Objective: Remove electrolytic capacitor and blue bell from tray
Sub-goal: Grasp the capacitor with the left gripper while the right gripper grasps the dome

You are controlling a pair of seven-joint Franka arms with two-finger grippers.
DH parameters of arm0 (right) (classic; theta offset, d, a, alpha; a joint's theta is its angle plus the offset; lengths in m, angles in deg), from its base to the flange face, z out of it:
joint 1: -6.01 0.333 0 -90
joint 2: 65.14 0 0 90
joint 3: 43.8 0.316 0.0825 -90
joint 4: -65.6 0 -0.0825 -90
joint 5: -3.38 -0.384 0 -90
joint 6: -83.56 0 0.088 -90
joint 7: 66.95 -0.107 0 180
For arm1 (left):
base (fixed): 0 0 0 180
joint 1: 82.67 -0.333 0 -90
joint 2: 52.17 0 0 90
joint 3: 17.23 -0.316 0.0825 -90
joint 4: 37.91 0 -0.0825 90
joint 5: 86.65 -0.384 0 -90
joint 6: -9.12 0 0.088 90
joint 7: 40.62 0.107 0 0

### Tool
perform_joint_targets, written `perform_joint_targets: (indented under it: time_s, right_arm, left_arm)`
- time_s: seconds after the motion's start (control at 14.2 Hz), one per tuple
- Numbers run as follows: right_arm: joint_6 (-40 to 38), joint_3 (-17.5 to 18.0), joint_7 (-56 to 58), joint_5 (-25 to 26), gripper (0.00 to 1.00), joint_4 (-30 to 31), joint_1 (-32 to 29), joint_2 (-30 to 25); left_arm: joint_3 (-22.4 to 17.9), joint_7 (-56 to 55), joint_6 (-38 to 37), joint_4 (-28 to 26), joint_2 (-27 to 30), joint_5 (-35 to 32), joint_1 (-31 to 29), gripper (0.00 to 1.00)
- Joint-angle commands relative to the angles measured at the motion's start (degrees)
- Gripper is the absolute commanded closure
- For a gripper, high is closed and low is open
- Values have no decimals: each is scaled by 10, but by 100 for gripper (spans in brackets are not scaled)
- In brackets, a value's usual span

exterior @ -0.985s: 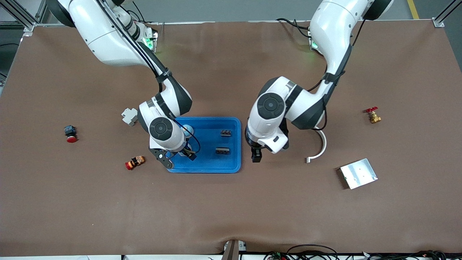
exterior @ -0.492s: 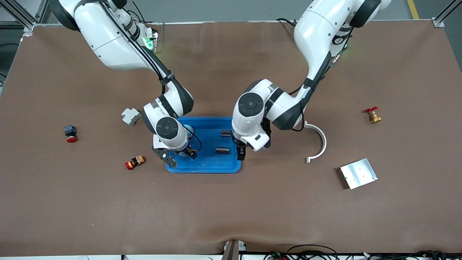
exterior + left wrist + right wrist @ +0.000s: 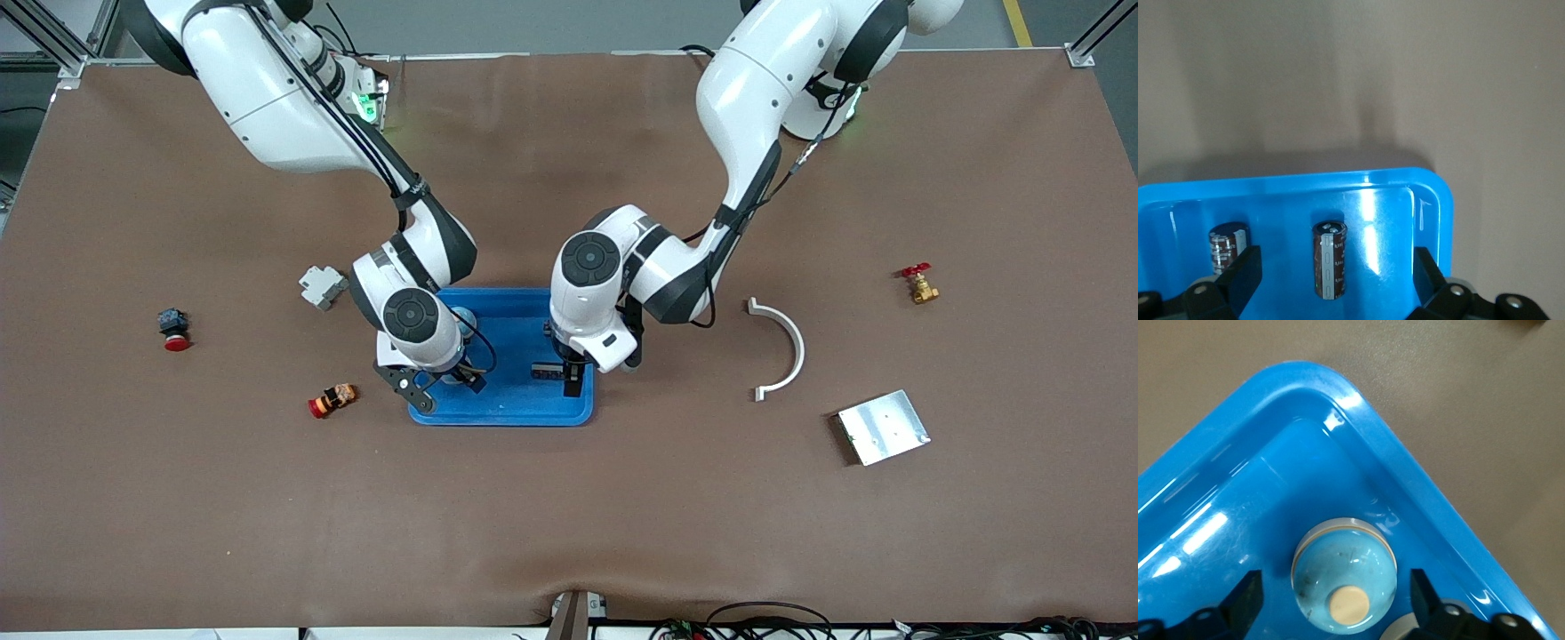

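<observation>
A blue tray [image 3: 524, 404] lies mid-table. My left gripper [image 3: 573, 378] hangs open over the tray's end toward the left arm. In the left wrist view [image 3: 1335, 270] a dark capacitor [image 3: 1330, 260] lies on the tray floor between its fingers, untouched, and it also shows in the front view [image 3: 548, 371]. A second capacitor [image 3: 1228, 245] lies beside it. My right gripper [image 3: 442, 388] hangs open over the tray's other end. In the right wrist view [image 3: 1335, 587] a light-blue bell [image 3: 1345, 577] with a cream button sits between its fingers, untouched. A light-blue dome [image 3: 460, 317] shows by the right wrist.
A grey round thing [image 3: 1405, 630] sits beside the bell. Toward the right arm's end lie a white-grey part [image 3: 322, 286], a red push button [image 3: 173, 329] and a small orange-red part [image 3: 332, 400]. Toward the left arm's end lie a white curved piece [image 3: 782, 347], a metal plate [image 3: 882, 427] and a brass valve [image 3: 918, 284].
My left gripper has moved from the table beside the tray to over the capacitor inside it. My right gripper shifted slightly over its end of the tray, then stayed still.
</observation>
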Motion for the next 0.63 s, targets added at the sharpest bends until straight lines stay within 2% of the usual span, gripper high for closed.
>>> perform_joint_targets:
  time_s: [0.0,0.07,0.14,0.35,0.49,0.56]
  right_arm:
    - [5,3,-7,16,31,12,-7,-6]
    - [5,3,-5,16,44,12,-9,-6]
    - [5,4,-5,15,52,12,-12,-6]
    - [2,5,4,12,54,5,-14,-11]
    - [-6,8,36,9,65,5,-20,-19]
    - [-14,8,39,7,66,5,-23,-31]
  left_arm:
    - [-28,-9,28,20,-26,-2,30,0]
    - [-31,-9,40,20,-28,-2,32,0]
    - [-31,-9,52,21,-33,-2,32,0]
    - [-31,-9,87,27,-47,-2,32,0]
    - [-32,-9,97,27,-55,-2,33,0]
    - [-33,-8,99,28,-55,-2,33,0]
